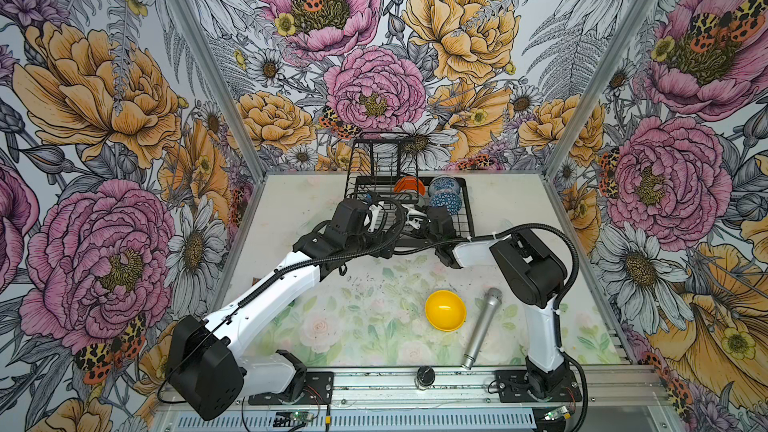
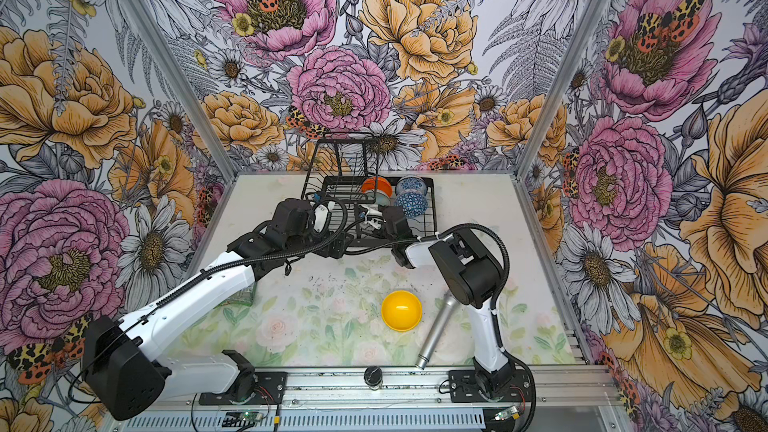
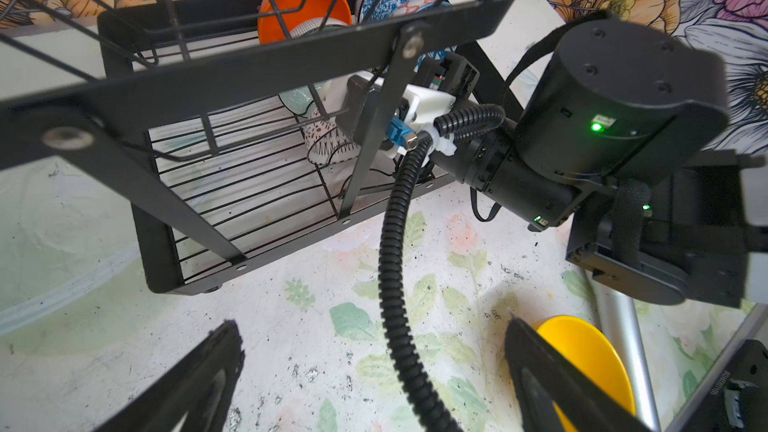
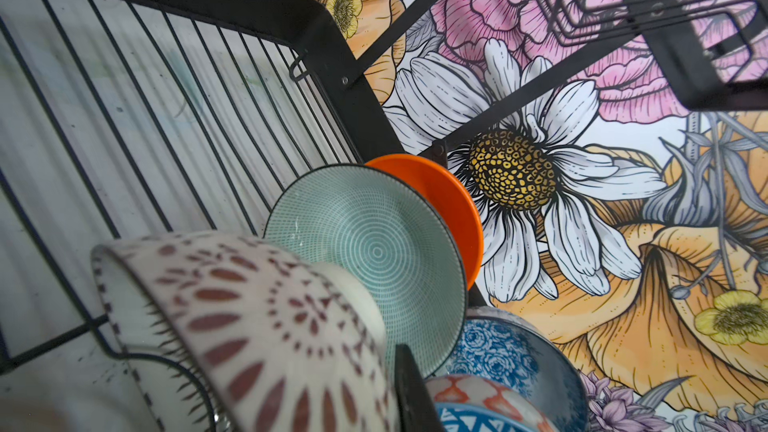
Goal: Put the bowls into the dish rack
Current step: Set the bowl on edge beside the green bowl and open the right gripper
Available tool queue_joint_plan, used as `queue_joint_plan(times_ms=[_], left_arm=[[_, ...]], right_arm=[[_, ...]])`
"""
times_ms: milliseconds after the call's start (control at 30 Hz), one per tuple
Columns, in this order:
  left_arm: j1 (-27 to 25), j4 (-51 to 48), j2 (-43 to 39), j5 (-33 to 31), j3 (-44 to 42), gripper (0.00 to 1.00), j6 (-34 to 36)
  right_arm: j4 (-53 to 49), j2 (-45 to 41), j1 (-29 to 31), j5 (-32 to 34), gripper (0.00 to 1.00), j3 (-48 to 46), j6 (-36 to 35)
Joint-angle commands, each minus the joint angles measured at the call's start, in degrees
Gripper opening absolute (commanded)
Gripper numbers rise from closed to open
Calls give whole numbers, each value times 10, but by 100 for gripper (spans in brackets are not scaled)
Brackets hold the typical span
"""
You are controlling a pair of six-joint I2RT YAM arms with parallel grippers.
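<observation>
The black wire dish rack (image 1: 471,218) stands at the back of the table. An orange bowl (image 1: 409,185), a blue-and-white floral bowl (image 1: 442,184) and a blue geometric bowl (image 1: 445,203) stand on edge in it. My right gripper (image 4: 399,384) reaches into the rack and is shut on a white bowl with red-brown petal marks (image 4: 249,326). This bowl leans against a pale teal bowl (image 4: 374,251); only one finger shows. A yellow bowl (image 1: 445,310) lies on the table in front. My left gripper (image 3: 374,367) hangs open and empty above the table by the rack's front.
A silver microphone (image 1: 482,326) lies to the right of the yellow bowl. A small black knob (image 1: 424,376) sits on the front rail. The rack's raised upper tier (image 1: 384,155) stands over its left rear part. The right arm's black cable (image 3: 395,284) runs between my left fingers' view.
</observation>
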Motion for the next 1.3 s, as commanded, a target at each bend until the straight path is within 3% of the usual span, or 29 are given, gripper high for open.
queue_joint_plan(times_ms=[0,567,700,933,1033,1100,1167,1267], left_arm=[[3,18,-21,0,-13,99,-6],[6,41,-30,15,-37,99,-10],[6,42,-31,18,-36,99,-10],[6,42,-28,20,-33,99,-9],[6,41,-27,19,-32,99,-9],[6,41,-26,20,-32,99,-7],[6,42,-25,19,-31,99,-6],[7,41,-20,20,-30,99,-6]], right_arm=[[-2,-30,9,6,3,-4,25],[-24,-42,15,28,22,8,6],[-28,-43,16,27,31,14,4],[-30,-53,16,30,36,13,-7],[-34,-62,16,30,51,9,-17],[-33,-70,16,32,74,3,-25],[-32,-76,15,37,88,-1,-31],[-34,-90,15,39,94,-11,-40]])
